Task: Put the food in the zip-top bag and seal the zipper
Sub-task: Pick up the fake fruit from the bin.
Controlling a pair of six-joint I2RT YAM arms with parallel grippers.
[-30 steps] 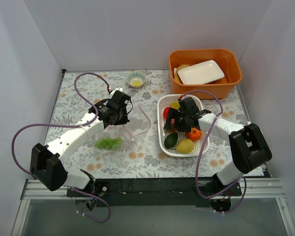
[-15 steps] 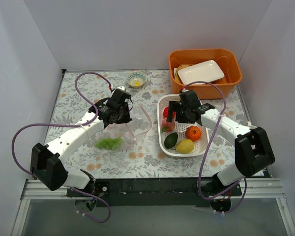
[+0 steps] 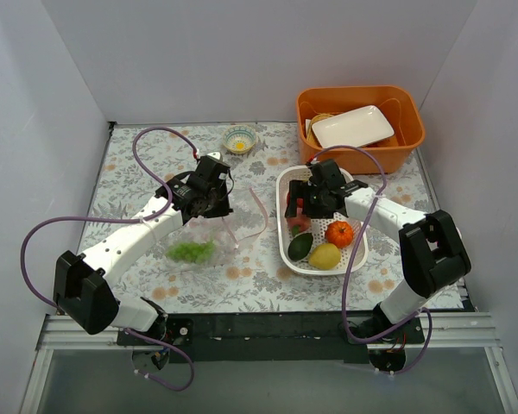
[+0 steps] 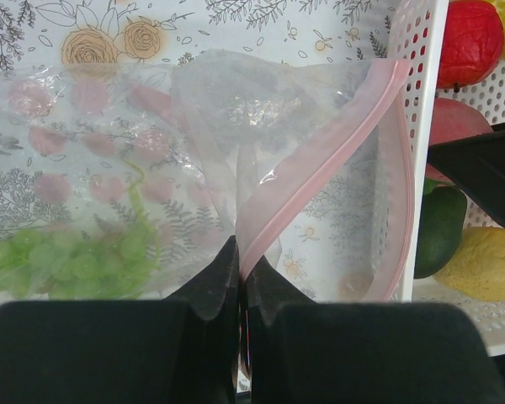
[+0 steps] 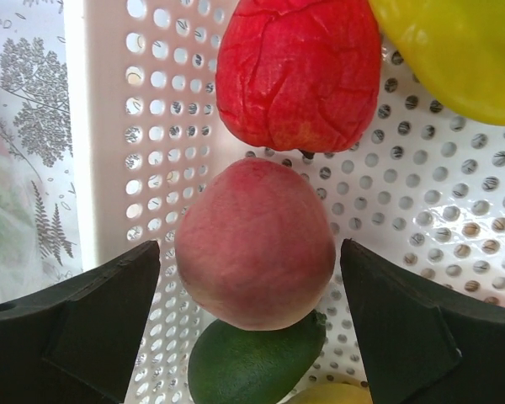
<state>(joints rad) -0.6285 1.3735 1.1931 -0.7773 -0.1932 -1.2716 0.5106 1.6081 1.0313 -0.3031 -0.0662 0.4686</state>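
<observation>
Grapes [image 4: 67, 257] lie inside the clear bag [image 4: 236, 109] on the flowered table [image 3: 121, 172]. The left gripper [image 4: 240, 263] is pinched tight on a fold of the bag by its pink zipper [image 4: 324, 168], and the mouth gapes beside the white basket [image 4: 421, 101]. The right gripper [image 5: 251, 273] is spread wide in the basket, with a finger on either side of the pink fruit [image 5: 254, 240] and neither touching it. The red fruit [image 5: 299, 71], avocado [image 5: 252, 366], small pumpkin and lemon [image 3: 325, 255] also lie in the basket.
</observation>
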